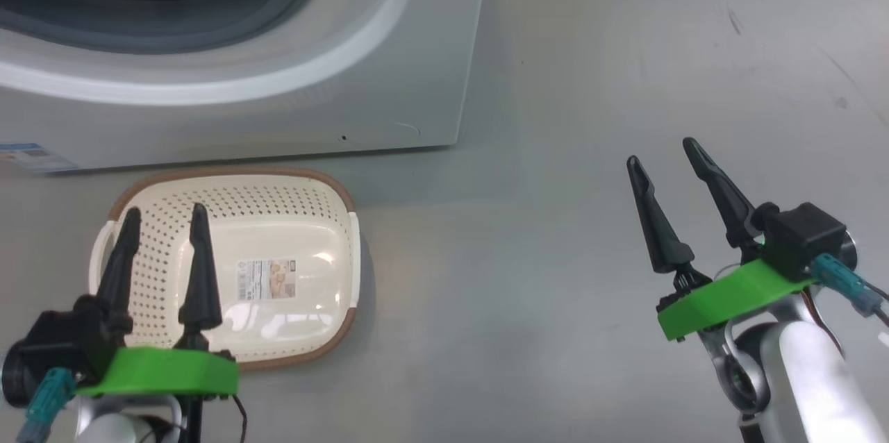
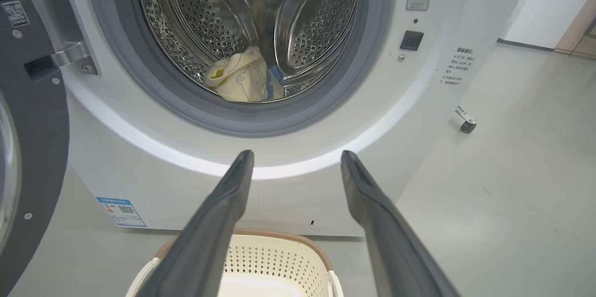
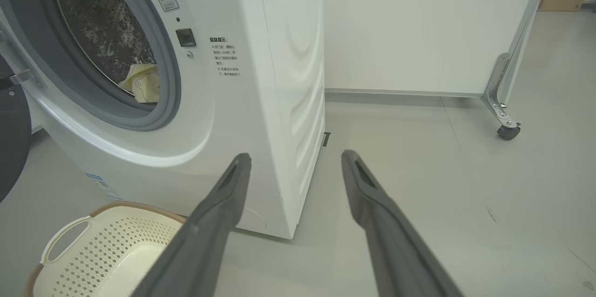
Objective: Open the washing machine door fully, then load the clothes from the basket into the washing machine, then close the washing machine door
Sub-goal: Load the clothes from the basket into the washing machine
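basket [image 1: 229, 176] empty | clothes [image 2: 242, 77] in drum [image 2: 316, 17] | door [image 2: 28, 115] open, 9 o'clock of drum: likely stiff, slick; push black frame [image 2: 39, 185] | left gripper [image 1: 165, 209], right gripper [image 1: 661, 151]: jaws apart, empty

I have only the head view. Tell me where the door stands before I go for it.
Observer: The door is swung wide open, hinged at the machine's left in the left wrist view.
Operator: Check the drum for me.
Observer: One cream garment lies at the front bottom of the drum, by the gasket.
Operator: Report anything to the machine's right.
Observer: A white panel on a castor stands there, apart from the machine.
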### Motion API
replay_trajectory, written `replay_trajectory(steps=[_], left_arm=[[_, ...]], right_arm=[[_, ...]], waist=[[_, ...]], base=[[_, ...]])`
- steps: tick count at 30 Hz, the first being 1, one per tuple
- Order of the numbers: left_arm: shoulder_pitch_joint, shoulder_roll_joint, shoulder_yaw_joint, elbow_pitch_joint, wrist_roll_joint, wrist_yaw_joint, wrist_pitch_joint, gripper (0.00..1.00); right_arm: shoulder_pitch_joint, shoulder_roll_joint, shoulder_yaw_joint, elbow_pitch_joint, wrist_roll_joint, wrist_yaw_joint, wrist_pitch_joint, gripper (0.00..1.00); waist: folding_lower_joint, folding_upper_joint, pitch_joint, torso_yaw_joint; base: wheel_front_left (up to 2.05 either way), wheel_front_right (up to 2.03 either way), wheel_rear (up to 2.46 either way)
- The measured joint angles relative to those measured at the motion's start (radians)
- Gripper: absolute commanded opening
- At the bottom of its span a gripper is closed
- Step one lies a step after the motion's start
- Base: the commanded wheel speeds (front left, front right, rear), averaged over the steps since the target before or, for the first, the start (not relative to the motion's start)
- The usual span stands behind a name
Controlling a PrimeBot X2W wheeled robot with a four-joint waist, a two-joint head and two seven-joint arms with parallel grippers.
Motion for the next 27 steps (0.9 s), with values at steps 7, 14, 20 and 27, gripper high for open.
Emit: replay_trajectory(steps=[7,14,20,27], left_arm=[[0.058,-0.021,-0.039,0.000,0.000,0.000,-0.005,1.00],[0.064,-0.022,-0.044,0.001,0.000,0.000,-0.005,1.00],[0.081,-0.023,-0.048,0.001,-0.001,0.000,-0.003,1.00],[0.079,-0.026,-0.049,0.001,-0.003,0.000,0.006,1.00]], right_arm=[[0.070,0.000,-0.012,-0.043,-0.017,0.000,0.050,1.00],[0.099,0.000,-0.010,-0.062,-0.017,0.000,0.069,1.00],[0.118,0.000,-0.011,-0.070,-0.016,0.000,0.071,1.00],[0.121,0.000,-0.011,-0.083,-0.016,0.000,0.078,1.00]], waist=[[0.0000,0.0000,-0.094,0.053],[0.0000,0.0000,-0.139,0.065],[0.0000,0.0000,-0.153,0.062],[0.0001,0.0000,-0.147,0.065]], base=[[0.00,0.00,0.00],[0.00,0.00,0.00],[0.00,0.00,0.00],[0.00,0.00,0.00]])
